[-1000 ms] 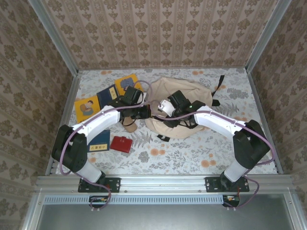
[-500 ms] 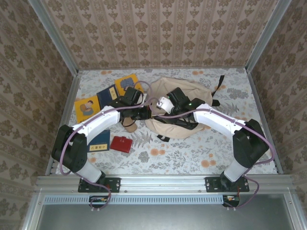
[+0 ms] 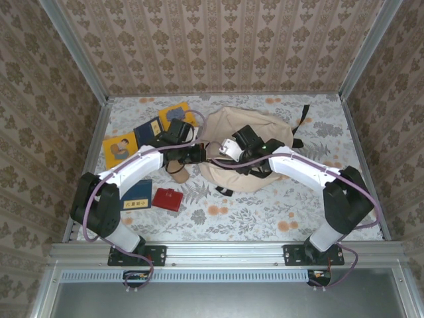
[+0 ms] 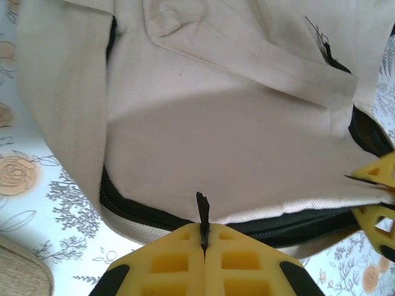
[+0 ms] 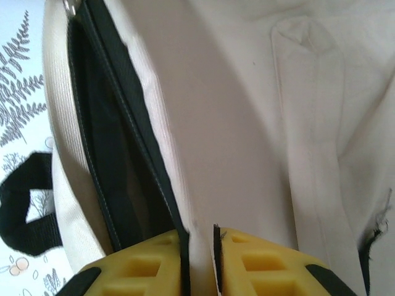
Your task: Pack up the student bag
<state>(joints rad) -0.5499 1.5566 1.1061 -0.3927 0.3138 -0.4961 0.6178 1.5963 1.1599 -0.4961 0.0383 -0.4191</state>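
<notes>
On the student bag (image 3: pixel 265 129), the left claw (image 4: pixel 203 239) pinches a black zipper tab (image 4: pixel 202 206) and the right claw (image 5: pixel 200 239) pinches the cream flap (image 5: pixel 203 185) at its edge.

I see my right end effector (image 5: pixel 200 237) pinching a cream fold of the student bag (image 5: pixel 247 123), just beside its open zip (image 5: pixel 133 154). The black strap (image 5: pixel 21 209) lies on the floral worktop (image 5: pixel 21 74).

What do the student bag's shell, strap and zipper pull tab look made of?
The student bag looks like matte cream woven cloth, likely cotton canvas: soft creases, fine ribbing. Its strap: flat black webbing, perhaps nylon. The pull tab seems black fabric tape, frayed at the tip.
</notes>
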